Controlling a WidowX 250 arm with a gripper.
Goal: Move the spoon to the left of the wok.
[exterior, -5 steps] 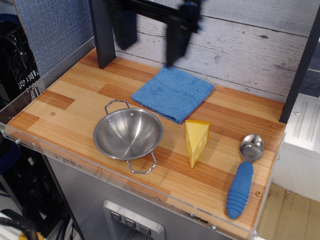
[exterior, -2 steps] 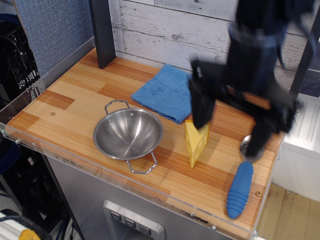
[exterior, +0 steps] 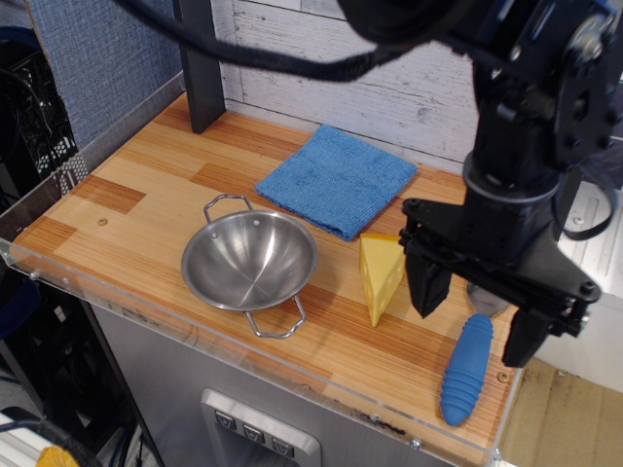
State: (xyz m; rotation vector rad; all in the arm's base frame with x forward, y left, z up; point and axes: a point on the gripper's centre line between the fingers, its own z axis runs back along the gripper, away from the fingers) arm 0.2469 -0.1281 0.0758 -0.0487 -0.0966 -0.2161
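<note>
The wok (exterior: pixel 249 260) is a shiny steel bowl with two wire loop handles, on the wooden table left of centre. The spoon lies at the front right; its ribbed blue handle (exterior: pixel 466 370) shows, while its metal bowl is mostly hidden behind the gripper. My gripper (exterior: pixel 477 316) is black and hangs over the spoon's bowl end. Its two fingers are spread wide, one finger (exterior: pixel 426 287) left of the spoon and the other (exterior: pixel 527 338) right of it. It holds nothing.
A yellow cheese wedge (exterior: pixel 381 273) stands between the wok and the spoon, close to the left finger. A blue cloth (exterior: pixel 337 180) lies behind it. A dark post (exterior: pixel 200 63) stands at the back left. The table's front edge (exterior: pixel 292 375) has a clear plastic lip.
The arm has swung from the back of the table to the front right and come down over the spoon's bowl end. The spoon, wok and cheese have not moved.
</note>
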